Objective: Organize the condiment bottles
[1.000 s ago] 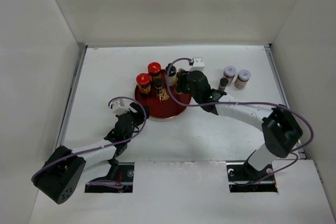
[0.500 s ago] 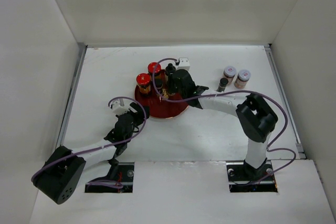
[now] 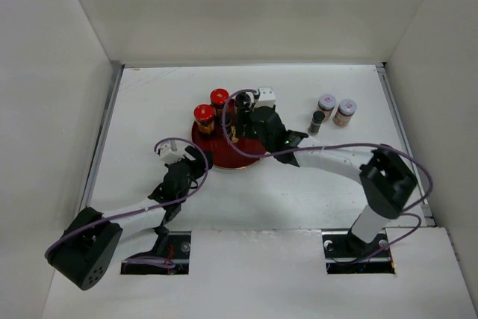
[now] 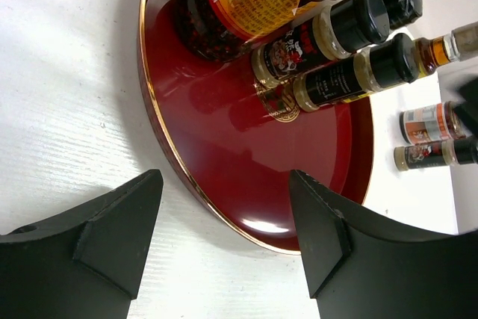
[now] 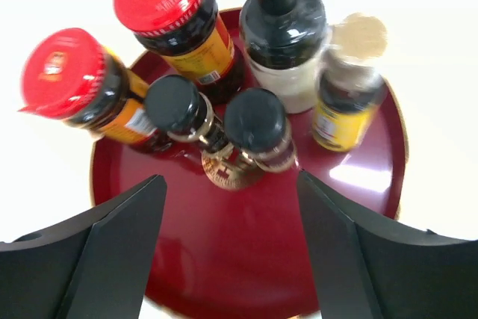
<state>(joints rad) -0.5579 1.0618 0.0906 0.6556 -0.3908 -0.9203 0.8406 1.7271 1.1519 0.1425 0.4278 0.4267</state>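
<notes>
- Top view: 2 red-capped jars stand on the red tray, at its far-left side. 2 lidded jars and 1 slim dark bottle stand right of the tray, well apart from it.
- Left wrist: the left gripper sits at the tray's rim, fingers spread and holding nothing.
- Right wrist: the right gripper hangs over the tray, fingers spread and holding nothing. 6 condiment bottles cluster on the tray, the white-bodied bottle among them.
</notes>
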